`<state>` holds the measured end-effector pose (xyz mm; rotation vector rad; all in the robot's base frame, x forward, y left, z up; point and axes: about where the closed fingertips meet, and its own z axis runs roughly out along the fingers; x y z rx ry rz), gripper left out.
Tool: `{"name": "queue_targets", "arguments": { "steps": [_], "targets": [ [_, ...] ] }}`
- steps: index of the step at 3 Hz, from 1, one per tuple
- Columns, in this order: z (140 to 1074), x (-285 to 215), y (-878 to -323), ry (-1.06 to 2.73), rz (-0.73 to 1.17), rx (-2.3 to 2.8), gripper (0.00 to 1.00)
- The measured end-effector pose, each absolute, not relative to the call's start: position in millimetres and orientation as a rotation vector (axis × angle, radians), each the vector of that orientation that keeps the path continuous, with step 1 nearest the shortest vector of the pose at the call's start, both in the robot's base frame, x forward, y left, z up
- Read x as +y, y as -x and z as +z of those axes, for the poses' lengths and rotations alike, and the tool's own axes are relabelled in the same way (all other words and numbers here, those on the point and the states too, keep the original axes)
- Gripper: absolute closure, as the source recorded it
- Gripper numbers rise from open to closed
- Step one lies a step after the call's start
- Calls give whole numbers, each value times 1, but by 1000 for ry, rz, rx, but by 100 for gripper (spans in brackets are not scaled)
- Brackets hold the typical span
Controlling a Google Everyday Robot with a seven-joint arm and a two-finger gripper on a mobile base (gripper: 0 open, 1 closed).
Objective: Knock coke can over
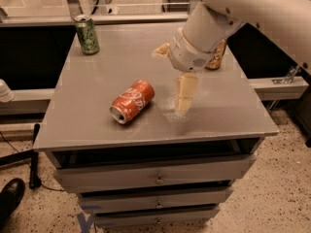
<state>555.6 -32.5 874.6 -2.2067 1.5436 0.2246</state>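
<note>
The coke can (131, 101), red-orange with white script, lies on its side near the middle of the grey cabinet top (97, 125), its silver top facing front left. My gripper (184, 97) hangs from the white arm to the right of the can, apart from it, fingertips low over the surface. One pale finger (186, 92) points down; the other sticks out to the left.
A green can (87, 34) stands upright at the back left corner. A gold-tan can (216, 56) stands at the back right, partly hidden by my arm. The cabinet has drawers (155, 171) below. A black shoe (9, 198) is on the floor at the lower left.
</note>
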Motion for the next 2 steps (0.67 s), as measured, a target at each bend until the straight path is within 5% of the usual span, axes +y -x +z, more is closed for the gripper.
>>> {"name": "queue_targets", "arguments": {
  "steps": [2],
  "targets": [
    [953,-151,-542,1786,263,1683,0]
  ]
}}
